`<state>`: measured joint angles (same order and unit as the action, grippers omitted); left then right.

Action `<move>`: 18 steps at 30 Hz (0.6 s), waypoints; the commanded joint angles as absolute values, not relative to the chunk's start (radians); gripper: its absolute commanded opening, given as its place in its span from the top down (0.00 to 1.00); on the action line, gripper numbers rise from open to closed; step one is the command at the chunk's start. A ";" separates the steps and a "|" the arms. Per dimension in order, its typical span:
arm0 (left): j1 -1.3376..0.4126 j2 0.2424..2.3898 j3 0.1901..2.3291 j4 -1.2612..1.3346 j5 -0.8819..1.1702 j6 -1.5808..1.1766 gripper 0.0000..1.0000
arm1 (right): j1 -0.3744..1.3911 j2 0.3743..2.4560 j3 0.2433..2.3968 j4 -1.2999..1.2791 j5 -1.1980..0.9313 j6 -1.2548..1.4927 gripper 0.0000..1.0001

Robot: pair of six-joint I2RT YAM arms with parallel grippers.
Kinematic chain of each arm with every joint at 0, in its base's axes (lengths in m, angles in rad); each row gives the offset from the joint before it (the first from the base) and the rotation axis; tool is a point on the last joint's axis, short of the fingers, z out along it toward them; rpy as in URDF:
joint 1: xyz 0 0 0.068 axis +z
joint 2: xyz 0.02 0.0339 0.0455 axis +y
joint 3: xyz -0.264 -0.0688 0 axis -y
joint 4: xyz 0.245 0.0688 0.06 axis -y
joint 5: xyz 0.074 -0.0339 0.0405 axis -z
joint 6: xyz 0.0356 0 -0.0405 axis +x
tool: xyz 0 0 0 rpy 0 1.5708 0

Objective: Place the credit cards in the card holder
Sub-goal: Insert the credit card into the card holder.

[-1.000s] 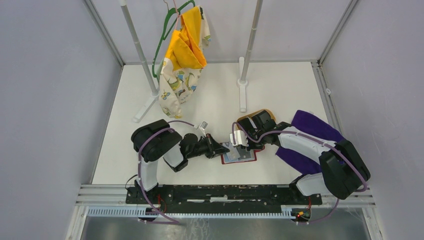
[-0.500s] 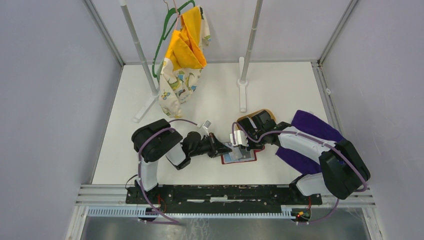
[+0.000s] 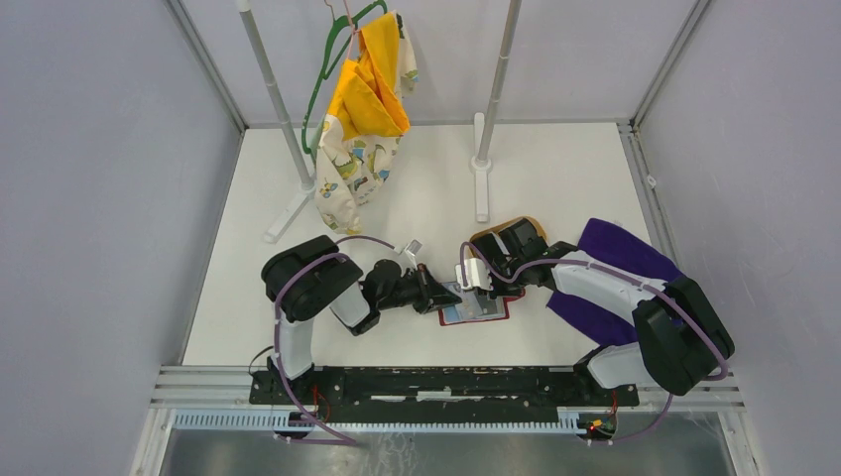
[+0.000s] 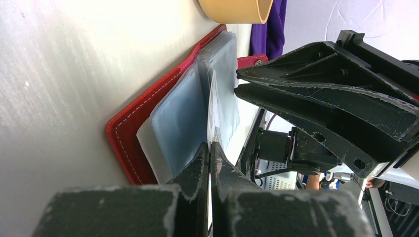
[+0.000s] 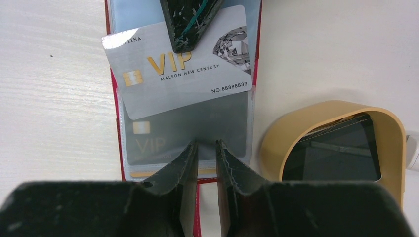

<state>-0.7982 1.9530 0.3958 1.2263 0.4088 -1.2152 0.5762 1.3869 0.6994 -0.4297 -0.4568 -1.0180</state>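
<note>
Your left gripper pinches the stiff, slick credit card by its edge, a sound hold (right gripper near-shut at the card holder, grip unclear).

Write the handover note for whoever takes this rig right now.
Left claw: shut on a white VIP card, angled over the clear sleeve of the open card holder, not seated yet.
Right claw: nearly closed at that sleeve's edge; grip unclear.
Done: one card shows inside the sleeve.
Left: seat the white card, then the black cards in the tan tray.
</note>
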 commanded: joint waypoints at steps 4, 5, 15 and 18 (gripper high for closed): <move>-0.804 1.976 0.424 1.166 0.443 -1.221 0.98 | 0.585 1.433 0.676 -0.499 -0.372 -1.019 0.74; -0.804 1.979 0.424 1.168 0.447 -1.227 0.98 | 0.585 1.433 0.676 -0.499 -0.371 -1.019 0.74; -0.803 1.996 0.393 1.218 0.466 -1.265 0.98 | 0.588 1.437 0.676 -0.495 -0.367 -1.017 0.74; -0.803 2.002 0.385 1.238 0.474 -1.279 0.98 | 0.590 1.438 0.675 -0.496 -0.363 -1.016 0.73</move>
<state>-0.7979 1.9739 0.4076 1.2316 0.4252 -1.2446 0.5827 1.3876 0.7013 -0.4301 -0.4446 -1.0168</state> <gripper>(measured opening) 0.032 0.265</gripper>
